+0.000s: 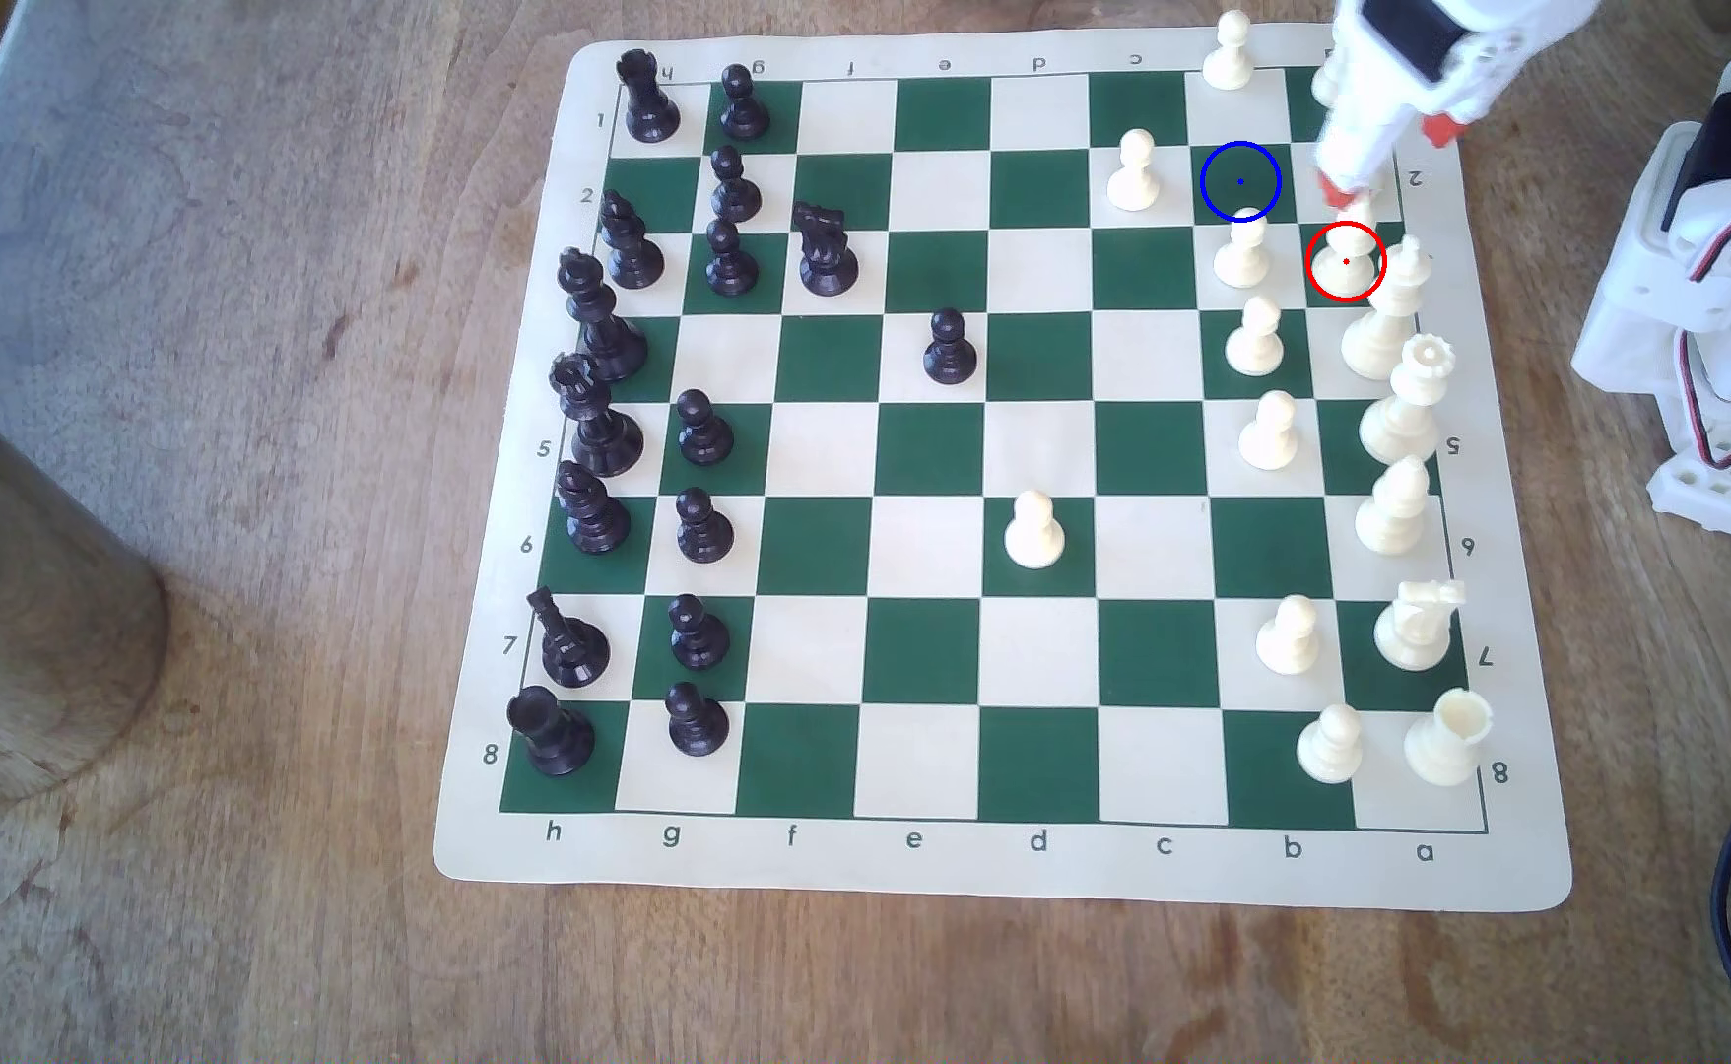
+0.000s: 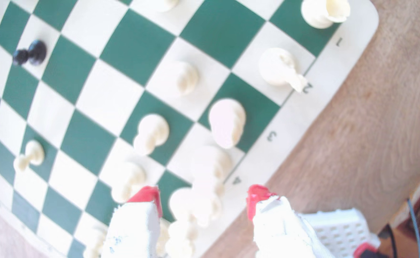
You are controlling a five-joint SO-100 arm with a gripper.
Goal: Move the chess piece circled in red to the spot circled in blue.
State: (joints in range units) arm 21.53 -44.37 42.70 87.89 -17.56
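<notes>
1. The chessboard [image 1: 943,870] lies on a wooden table [image 1: 226,716]; black pieces stand along its edge at the exterior view's left, white along the right.
2. The gripper [image 1: 1385,156] hangs over the board's upper-right corner in the exterior view; its red-tipped fingers [image 2: 146,196] are spread apart, grasping nothing.
3. The bishop [image 1: 1347,256] stands upright inside the red ring, apparently just beneath the lower fingertip.
4. The blue-ringed square [image 1: 1241,169] sits diagonally beside the bishop, up and to the left in the exterior view; a white pawn [image 1: 1242,256] overlaps the ring's lower edge.
</notes>
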